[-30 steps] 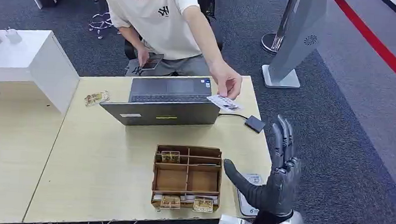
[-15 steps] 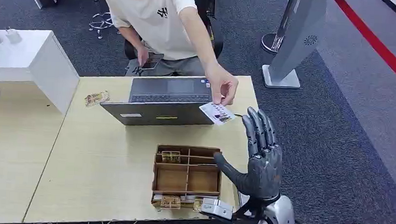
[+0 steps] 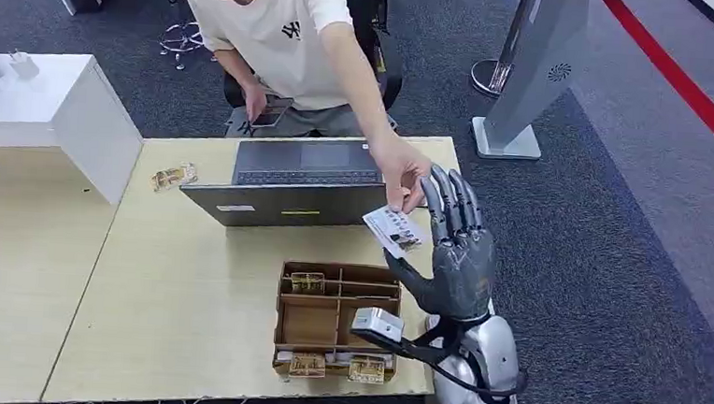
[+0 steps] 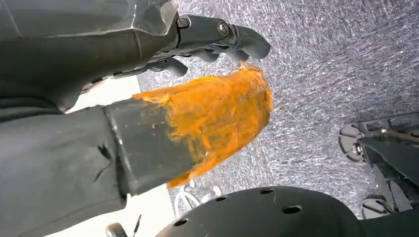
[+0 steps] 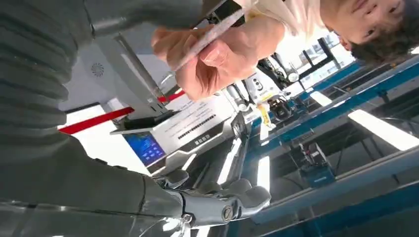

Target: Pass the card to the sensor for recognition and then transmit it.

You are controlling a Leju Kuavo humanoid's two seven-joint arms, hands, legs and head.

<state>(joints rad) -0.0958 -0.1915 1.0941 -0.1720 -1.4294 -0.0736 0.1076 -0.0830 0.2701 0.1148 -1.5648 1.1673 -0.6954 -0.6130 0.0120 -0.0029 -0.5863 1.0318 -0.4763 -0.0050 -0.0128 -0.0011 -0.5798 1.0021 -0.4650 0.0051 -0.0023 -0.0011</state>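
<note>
Robot hand [image 3: 459,255] splayed, flat card [image 3: 395,229] beside

A laptop [image 3: 300,182], a compartmented wooden organizer [image 3: 337,319] and small packets [image 3: 174,177] are being carried by the light wooden table [image 3: 189,285].

Card [image 3: 393,229] — white with dark print, details too small to read. Right hand [image 3: 458,255] dark grey. Laptop [image 3: 293,183] grey. Organiser box [image 3: 337,320] brown — table [image 3: 189,285] pale wood.
</note>
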